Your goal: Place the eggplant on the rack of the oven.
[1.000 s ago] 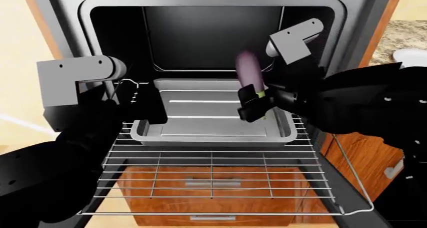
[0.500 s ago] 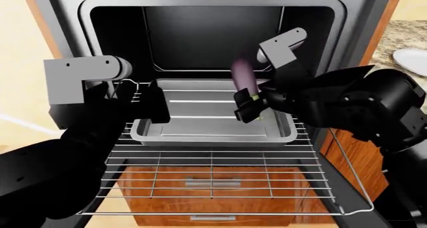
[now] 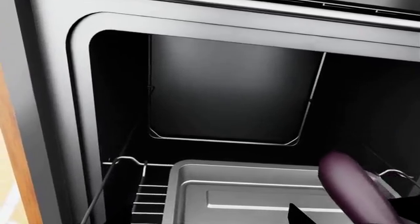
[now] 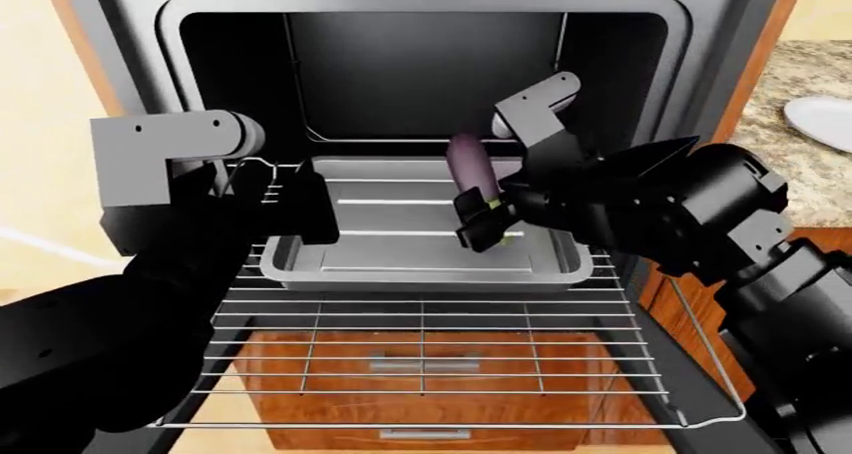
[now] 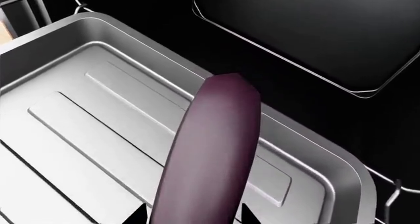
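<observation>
Right now the eggplant (image 4: 469, 170) is up in the air, gripped at its stem end by the right gripper (image 4: 482, 222), whose fingers are closed around it. Its long axis runs from the fingers up and away toward the dark cavity of the oven (image 4: 426, 75), the rounded purple tip leading. It hangs over the right half of the grey baking tray (image 4: 399, 264), which itself sits on the back part of the pulled-out rack (image 4: 426, 364). So the relation that matters is vertical: bare wire lies below and nearer the robot than the eggplant, while straight under it is tray metal, not rack bars. By my reading, reaching open rack calls for drawing the eggplant back toward the front bars, or off to the narrow strip beside the tray, and tipping it flat.

The right arm is plainly the one doing the work. The left gripper (image 4: 286, 207) hangs near the rack's left rear corner, beside the tray; I cannot tell whether its fingers are spread or closed.

From the right wrist view, the eggplant (image 5: 210, 155) shows clear of the tray floor (image 5: 78, 135), a gap the head view leaves uncertain. The left wrist view shows the eggplant (image 3: 354, 184) tip still outside the cavity.
</observation>
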Controlling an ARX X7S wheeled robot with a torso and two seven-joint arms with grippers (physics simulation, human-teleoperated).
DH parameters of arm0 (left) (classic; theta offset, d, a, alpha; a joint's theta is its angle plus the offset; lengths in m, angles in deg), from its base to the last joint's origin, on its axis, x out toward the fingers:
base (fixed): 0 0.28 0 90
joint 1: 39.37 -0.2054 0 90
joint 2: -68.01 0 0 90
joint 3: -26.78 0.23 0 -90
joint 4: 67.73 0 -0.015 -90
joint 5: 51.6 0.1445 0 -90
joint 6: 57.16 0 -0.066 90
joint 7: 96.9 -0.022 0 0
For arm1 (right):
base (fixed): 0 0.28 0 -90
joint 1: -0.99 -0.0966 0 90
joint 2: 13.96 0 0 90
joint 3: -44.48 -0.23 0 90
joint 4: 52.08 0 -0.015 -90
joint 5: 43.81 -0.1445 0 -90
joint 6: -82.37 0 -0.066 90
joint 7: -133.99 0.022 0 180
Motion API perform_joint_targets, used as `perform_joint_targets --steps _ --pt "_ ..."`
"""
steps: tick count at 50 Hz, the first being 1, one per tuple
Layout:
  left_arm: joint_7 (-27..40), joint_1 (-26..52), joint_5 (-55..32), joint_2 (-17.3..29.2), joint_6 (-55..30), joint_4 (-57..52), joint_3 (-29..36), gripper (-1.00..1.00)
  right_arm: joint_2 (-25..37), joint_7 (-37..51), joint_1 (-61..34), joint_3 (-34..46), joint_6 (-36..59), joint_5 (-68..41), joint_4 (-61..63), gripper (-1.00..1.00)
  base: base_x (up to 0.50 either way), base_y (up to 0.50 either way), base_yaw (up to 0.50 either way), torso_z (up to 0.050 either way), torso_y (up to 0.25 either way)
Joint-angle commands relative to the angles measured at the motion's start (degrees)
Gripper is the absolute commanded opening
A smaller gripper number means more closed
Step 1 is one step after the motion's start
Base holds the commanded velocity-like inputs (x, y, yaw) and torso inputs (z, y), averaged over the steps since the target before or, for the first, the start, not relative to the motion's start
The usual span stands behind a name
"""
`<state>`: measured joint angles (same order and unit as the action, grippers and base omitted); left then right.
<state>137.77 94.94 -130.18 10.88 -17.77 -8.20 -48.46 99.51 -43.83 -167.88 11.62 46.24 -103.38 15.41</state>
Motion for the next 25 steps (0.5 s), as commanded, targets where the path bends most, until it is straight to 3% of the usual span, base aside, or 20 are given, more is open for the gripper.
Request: perform_joint_targets --steps 1,25 --pt "0.23 0.08 -0.20 0.02 0.12 -0.13 0.11 1.00 -1.93 -2.87 -0.56 1.43 -1.91 2.99 -3.97 -1.00 0.00 0.00 0.00 0.000 0.010" --pt "-0.84 -0.53 0.96 0.23 0.93 0.55 0.52 1.00 -5.13 -5.76 -0.58 3.81 -3.93 5.71 -10.48 -1.00 0.00 0.00 0.00 0.000 0.000"
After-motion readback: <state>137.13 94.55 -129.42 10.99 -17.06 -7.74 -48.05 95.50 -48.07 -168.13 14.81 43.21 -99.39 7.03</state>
